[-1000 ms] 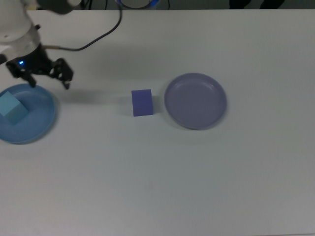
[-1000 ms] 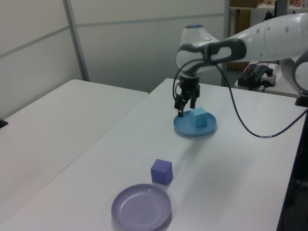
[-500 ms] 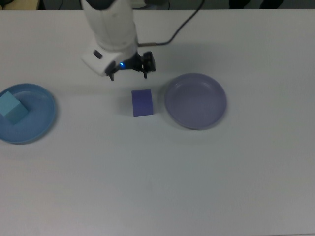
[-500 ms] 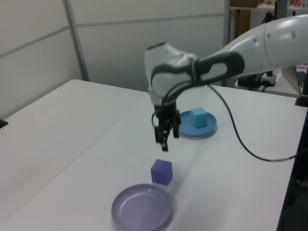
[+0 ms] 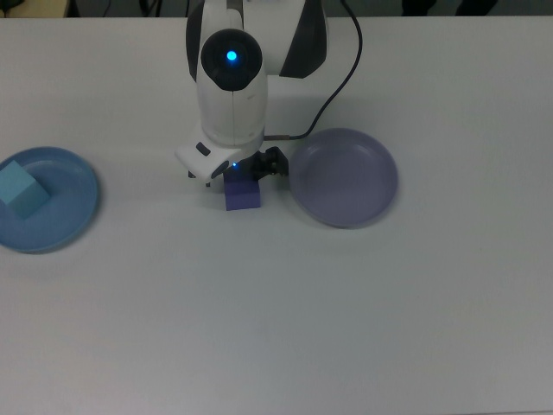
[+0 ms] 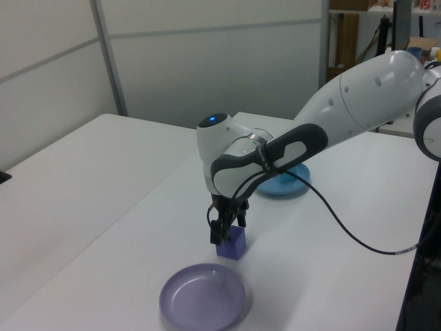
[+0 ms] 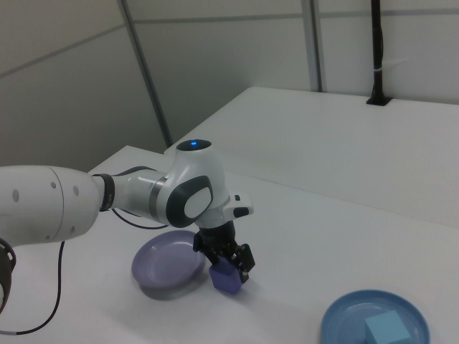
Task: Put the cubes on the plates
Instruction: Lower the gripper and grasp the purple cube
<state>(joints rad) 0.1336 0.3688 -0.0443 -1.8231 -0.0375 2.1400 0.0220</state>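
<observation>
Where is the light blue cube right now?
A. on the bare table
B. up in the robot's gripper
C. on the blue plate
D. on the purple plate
C: the light blue cube sits inside the blue plate, far from the gripper, which is down at the purple cube.

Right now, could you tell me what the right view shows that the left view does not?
Only the right view shows the light blue cube sitting in the blue plate; the left view's arm hides most of that cube and part of the plate. Only the left view shows the whole purple plate, unobstructed. Both show the end effector down at the purple cube, which sits on the table beside the purple plate.
</observation>
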